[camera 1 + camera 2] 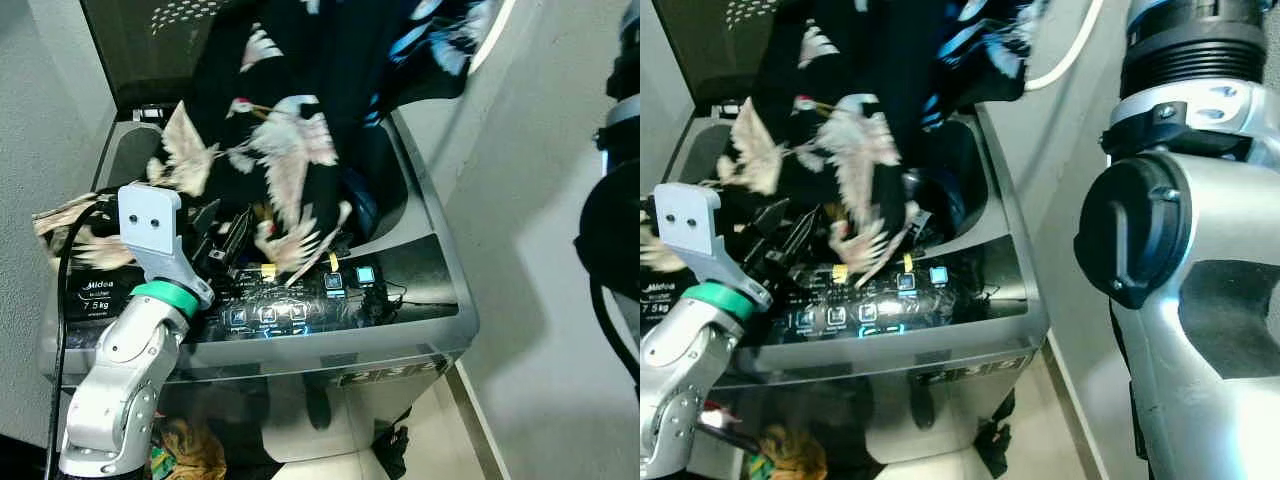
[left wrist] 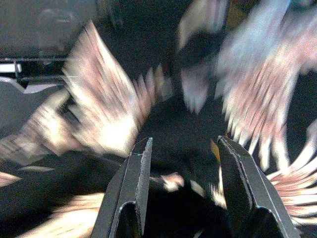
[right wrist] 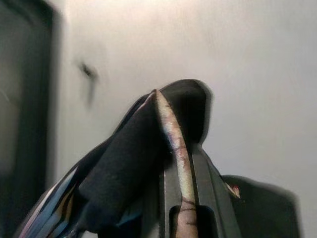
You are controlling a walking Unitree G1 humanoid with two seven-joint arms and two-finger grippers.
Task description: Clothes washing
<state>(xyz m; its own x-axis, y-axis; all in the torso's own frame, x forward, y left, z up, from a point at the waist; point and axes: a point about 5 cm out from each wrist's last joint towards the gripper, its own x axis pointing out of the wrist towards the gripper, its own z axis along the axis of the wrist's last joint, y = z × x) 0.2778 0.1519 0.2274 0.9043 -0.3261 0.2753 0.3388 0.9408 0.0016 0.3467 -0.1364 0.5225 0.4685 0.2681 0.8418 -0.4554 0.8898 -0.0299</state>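
Top-loading washer (image 1: 420,290) stands against a pale grey wall (image 1: 560,200), lid (image 1: 150,40) raised at the far side. Glossy dark control panel (image 1: 300,310) along the near edge carries lit blue buttons; a "Midea" label sits at its left end. A dark garment (image 1: 290,140) printed with white and pink cranes hangs from above down over the open tub (image 1: 385,190), its lower folds reaching the panel and spilling over the washer's left edge. Right wrist view: right gripper (image 3: 181,163) has its fingers (image 3: 210,198) pressed together on a fold of the garment, held up in front of the wall. Right arm (image 1: 1180,250) fills the near right of the right eye view. Left gripper (image 2: 183,148) sits low at the washer's near left, fingers (image 1: 232,236) spread and pointing into the hanging cloth; left wrist view is motion-blurred, cloth just past the fingertips, contact not clear. Pale tiled floor (image 1: 430,440) to the right of the washer. Yellowish cloth (image 1: 185,450) lies low at near left, below the washer front.
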